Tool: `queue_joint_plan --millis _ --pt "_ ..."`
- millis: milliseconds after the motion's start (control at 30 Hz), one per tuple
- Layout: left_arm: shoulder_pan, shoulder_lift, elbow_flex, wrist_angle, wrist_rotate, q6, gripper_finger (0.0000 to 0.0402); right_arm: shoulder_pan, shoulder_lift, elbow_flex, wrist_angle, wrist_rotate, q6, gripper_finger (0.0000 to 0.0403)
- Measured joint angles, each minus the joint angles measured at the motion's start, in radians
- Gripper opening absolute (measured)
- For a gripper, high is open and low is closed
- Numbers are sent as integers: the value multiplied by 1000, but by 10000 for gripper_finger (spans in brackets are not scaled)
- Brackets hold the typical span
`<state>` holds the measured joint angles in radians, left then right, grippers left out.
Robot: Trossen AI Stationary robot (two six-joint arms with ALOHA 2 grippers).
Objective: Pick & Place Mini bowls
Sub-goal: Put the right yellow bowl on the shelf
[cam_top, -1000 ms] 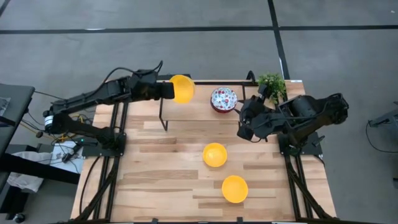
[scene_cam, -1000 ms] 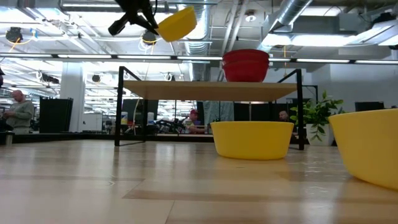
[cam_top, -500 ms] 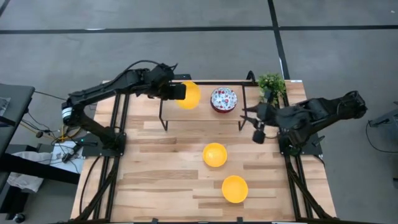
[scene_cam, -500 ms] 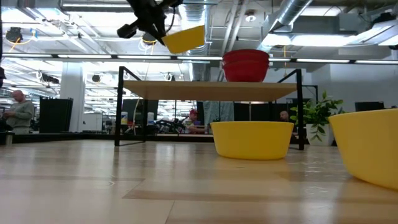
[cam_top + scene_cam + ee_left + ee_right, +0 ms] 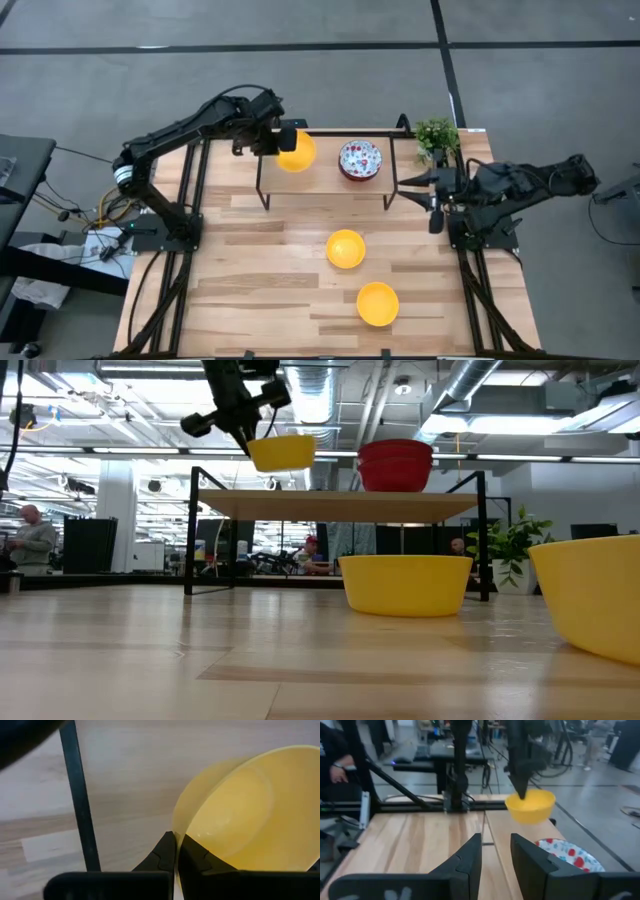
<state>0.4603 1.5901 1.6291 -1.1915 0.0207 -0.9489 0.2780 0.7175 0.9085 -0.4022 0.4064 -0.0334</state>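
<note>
My left gripper (image 5: 283, 141) is clamped on the rim of a yellow bowl (image 5: 297, 153), holding it just above the shelf (image 5: 340, 505). Beside it on the shelf sit the red floral bowls (image 5: 360, 160). My right gripper (image 5: 432, 196) waits off to the side, fingers apart, nothing between them.

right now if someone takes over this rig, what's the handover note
Left end effector: shut on the rim of a yellow bowl, holding it upright just above the raised shelf, not set down yet.
Right end effector: open, empty, at the table's right edge beside the green plant.
Done: red floral bowls sit stacked on the shelf; how many is unclear.
Left: lower and release the held bowl, then deal with the two yellow bowls on the tabletop, the middle bowl and the near bowl.
</note>
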Motion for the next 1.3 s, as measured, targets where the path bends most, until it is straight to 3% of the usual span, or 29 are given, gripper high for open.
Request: queue_joint_plan --millis 267,1300 --pt "1 58 0 2 32 -51 3 -29 -39 -81 45 -17 9 92" --pt "-21 90 -23 38 -5 -131 3 -33 -24 -83 44 -17 7 92"
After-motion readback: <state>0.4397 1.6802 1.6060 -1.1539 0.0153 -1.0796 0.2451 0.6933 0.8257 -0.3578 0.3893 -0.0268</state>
